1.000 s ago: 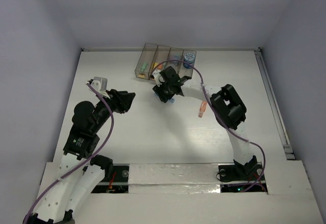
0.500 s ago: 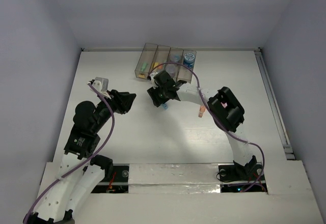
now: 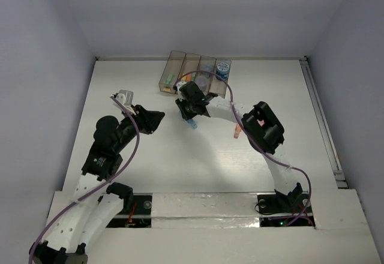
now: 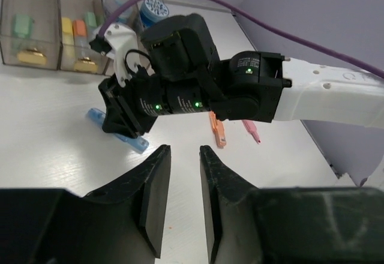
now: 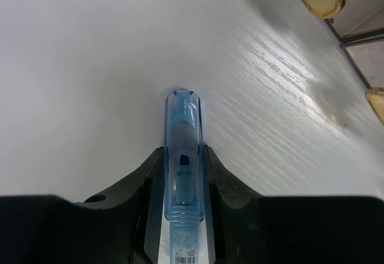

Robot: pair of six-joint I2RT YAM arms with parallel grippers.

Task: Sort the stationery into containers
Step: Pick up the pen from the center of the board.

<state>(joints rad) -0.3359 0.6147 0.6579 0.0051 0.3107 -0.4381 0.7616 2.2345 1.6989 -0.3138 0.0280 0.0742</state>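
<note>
Right wrist view: right gripper (image 5: 182,163) pinched blue marker (image 5: 183,123) mid-barrel, cap toward 12 o'clock; likely light, stiff, slick plastic; left gripper (image 4: 185,174) stood narrow, empty.

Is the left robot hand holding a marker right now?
No, the left gripper has nothing but an empty gap between its jaws in the left wrist view.

The blue marker (image 5: 183,174) is translucent, glossy plastic. The table (image 5: 90,66) is white, faintly wood-grained, with a satin sheen. The bins (image 4: 12,12) are smooth, smoky translucent plastic.
</note>
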